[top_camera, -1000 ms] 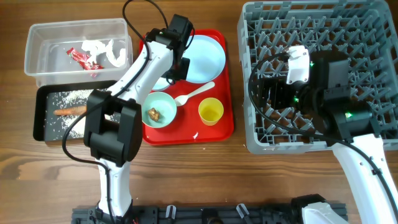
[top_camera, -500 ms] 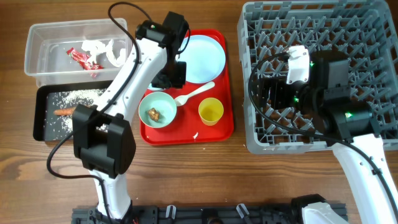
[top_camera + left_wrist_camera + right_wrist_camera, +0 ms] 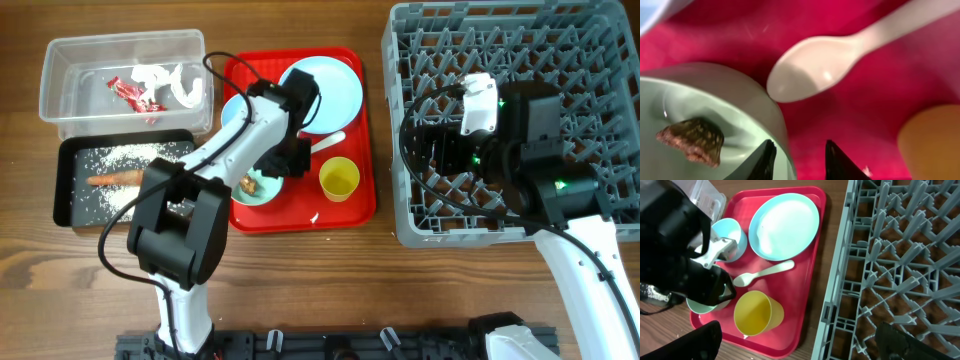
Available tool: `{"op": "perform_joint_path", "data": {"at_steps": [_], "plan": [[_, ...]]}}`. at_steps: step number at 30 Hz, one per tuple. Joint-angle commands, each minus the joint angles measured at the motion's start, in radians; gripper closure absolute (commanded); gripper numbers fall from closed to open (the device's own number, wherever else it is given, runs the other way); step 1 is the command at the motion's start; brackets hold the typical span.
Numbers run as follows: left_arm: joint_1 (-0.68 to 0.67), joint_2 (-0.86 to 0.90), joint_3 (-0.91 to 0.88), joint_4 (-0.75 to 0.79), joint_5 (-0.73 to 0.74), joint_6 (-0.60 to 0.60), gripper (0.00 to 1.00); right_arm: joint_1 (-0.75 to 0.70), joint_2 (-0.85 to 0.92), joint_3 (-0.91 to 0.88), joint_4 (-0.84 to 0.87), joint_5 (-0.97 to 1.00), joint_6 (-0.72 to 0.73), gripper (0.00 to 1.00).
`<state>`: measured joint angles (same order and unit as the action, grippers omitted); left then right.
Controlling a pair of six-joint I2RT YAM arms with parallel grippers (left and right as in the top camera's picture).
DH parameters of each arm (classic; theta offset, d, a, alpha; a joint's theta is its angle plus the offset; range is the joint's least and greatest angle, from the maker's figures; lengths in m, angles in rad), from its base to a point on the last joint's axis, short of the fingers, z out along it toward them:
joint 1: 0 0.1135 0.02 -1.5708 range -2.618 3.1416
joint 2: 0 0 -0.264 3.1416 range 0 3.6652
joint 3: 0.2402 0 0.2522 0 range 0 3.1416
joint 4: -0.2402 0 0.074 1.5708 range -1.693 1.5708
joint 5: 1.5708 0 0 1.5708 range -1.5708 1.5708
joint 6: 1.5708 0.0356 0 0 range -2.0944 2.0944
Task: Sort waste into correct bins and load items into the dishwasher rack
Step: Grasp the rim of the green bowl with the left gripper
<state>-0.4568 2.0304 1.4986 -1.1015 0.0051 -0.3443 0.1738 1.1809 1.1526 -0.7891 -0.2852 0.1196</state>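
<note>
On the red serving tray (image 3: 352,208) my left gripper (image 3: 289,161) stands open astride the right rim of a pale bowl (image 3: 735,95). One finger is inside the bowl and the other is over the tray, clear of the rim. A brown food lump (image 3: 692,141) lies in that bowl. The white spoon (image 3: 840,57) lies just beyond, and the yellow cup (image 3: 339,179) is to its right. The plate (image 3: 330,90) and a second bowl (image 3: 232,112) sit at the tray's back. My right gripper (image 3: 805,345) hangs wide open and empty over the left edge of the grey rack (image 3: 500,40).
The clear tub (image 3: 60,100) at the back left holds the red-and-white wrapper (image 3: 130,93) and white paper (image 3: 175,80). In front of it, the black tray (image 3: 68,205) holds the carrot piece (image 3: 112,179) and rice grains (image 3: 130,155). Bare wood runs along the table's front.
My left gripper came forward from the tray's back left, by the plate, down to the rim of the bowl with the lump. The right arm has not moved.
</note>
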Motion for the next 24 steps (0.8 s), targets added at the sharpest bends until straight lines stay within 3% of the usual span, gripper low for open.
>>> {"op": "perform_joint_path", "data": {"at_steps": [1, 7, 16, 24], "plan": [[0.005, -0.005, -0.061, 0.053, -0.037, -0.039, 0.69, 0.002, 0.005, 0.019, 0.003, -0.008, 0.011, 0.01], [0.005, -0.005, -0.08, 0.074, -0.037, -0.038, 0.96, 0.002, 0.005, 0.019, 0.003, -0.008, 0.012, 0.0], [0.01, -0.043, -0.032, -0.014, -0.031, -0.038, 0.96, 0.002, 0.005, 0.019, 0.003, -0.008, 0.012, 0.0], [0.092, -0.225, 0.081, -0.112, 0.061, 0.0, 0.96, 0.002, 0.005, 0.019, 0.002, -0.008, 0.013, 0.0]]}}
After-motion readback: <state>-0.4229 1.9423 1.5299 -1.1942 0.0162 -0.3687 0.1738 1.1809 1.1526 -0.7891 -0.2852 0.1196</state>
